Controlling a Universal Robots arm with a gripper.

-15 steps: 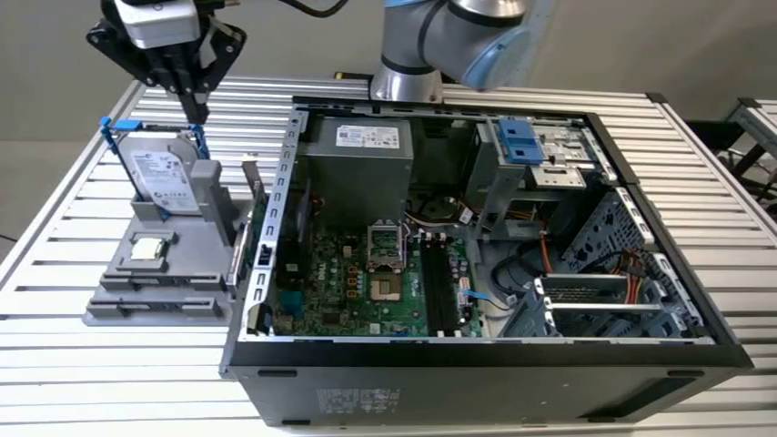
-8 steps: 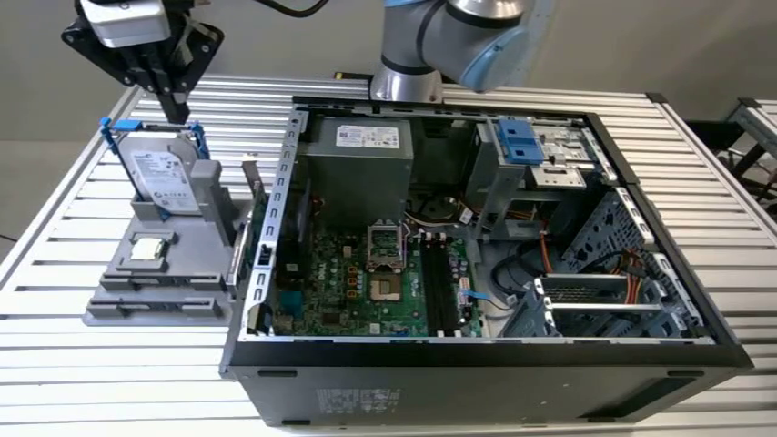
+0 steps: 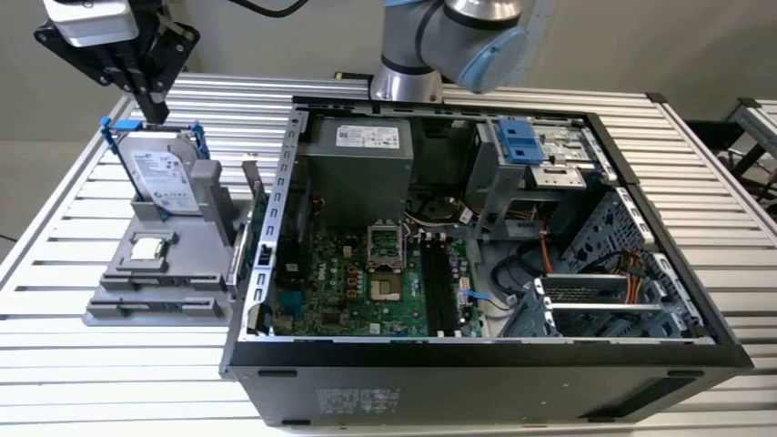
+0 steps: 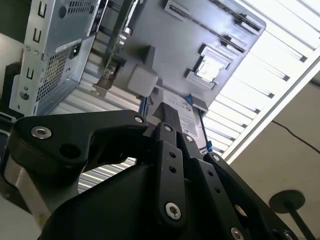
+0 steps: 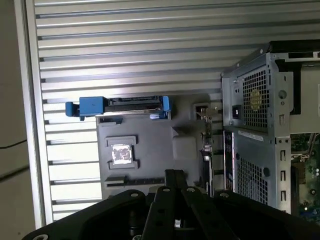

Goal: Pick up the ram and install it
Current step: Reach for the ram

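The ram is a thin dark stick standing on edge in the grey holder, on the side nearest the exterior camera. It is seen edge-on in both wrist views. My gripper hangs above the far end of the holder, over the silver hard drive, with its black fingers pressed together and nothing between them. It is clear of the ram, off toward the exterior view's back. In both wrist views the gripper points down at the holder.
The open computer case fills the table's middle and the exterior view's right, with the motherboard's memory slots inside. A small silver processor chip lies on the holder. The slatted metal table extends around everything.
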